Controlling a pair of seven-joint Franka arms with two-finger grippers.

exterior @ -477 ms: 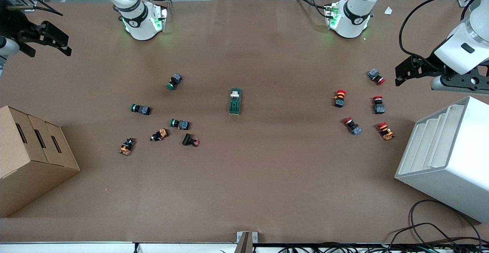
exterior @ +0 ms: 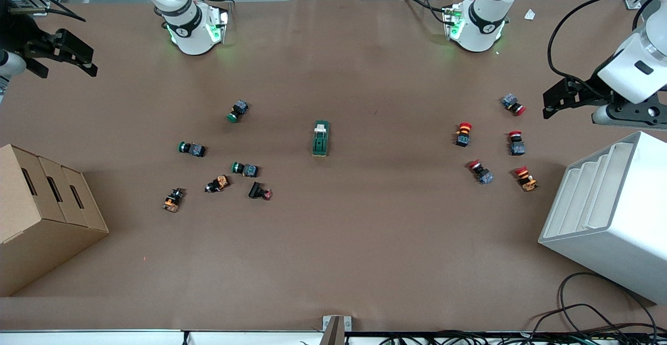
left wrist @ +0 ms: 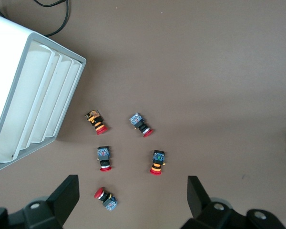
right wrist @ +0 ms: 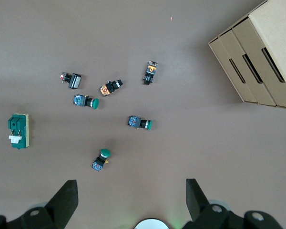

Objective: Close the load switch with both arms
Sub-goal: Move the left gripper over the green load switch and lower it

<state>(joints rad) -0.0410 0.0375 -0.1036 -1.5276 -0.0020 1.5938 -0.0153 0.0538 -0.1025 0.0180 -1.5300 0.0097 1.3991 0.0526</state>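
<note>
Surface: brown table (exterior: 333, 261), parts scattered, nothing held.
Right gripper (exterior: 65, 56): up at the right arm's end of the table, above the cardboard box (exterior: 41, 214); fingers spread wide, empty.
Green push-buttons (exterior: 238, 110): between that gripper and the switch.
Load switch (exterior: 321, 138): table centre, lying flat, long axis running toward the bases, cream lever end nearest them.
Red push-buttons (exterior: 462, 134): toward the left arm's end.
Left gripper (exterior: 553, 106): over the table edge by the white stepped box (exterior: 615, 214); fingers wide apart, empty.
Nearer arm: judged roughly equal, both well apart from the switch.
</note>
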